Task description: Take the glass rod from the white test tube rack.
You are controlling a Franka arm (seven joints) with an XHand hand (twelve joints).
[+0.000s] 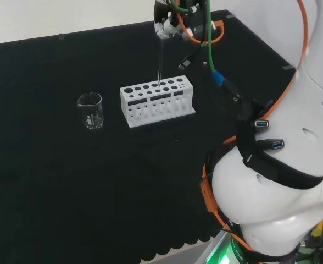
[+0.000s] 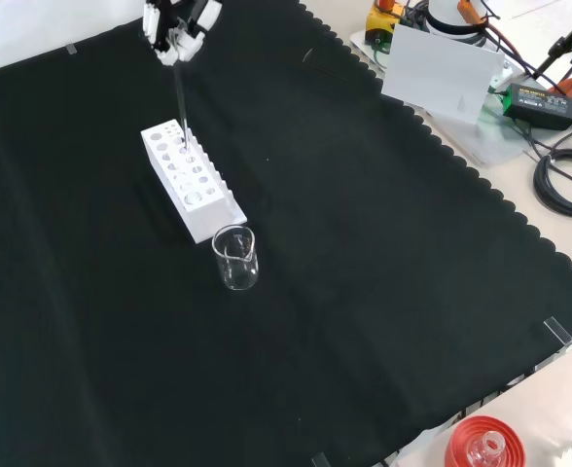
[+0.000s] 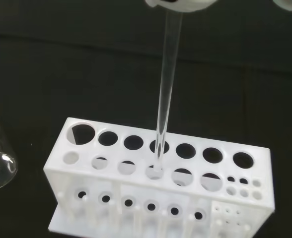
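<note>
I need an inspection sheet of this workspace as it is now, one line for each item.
Surface: black cloth covers the bench, with a scalloped edge.
Job's things: glass rod stands upright, its lower end in a hole of the white test tube rack.
Clutter: a glass beaker beside the rack; it is empty.
Hand: the hand pinches the rod's top end above the rack.
Cables: orange and green cables run along the arm; black cables lie off the cloth.
Surroundings: a red ribbed stand at the front view's lower edge; a white sheet beyond the cloth.
</note>
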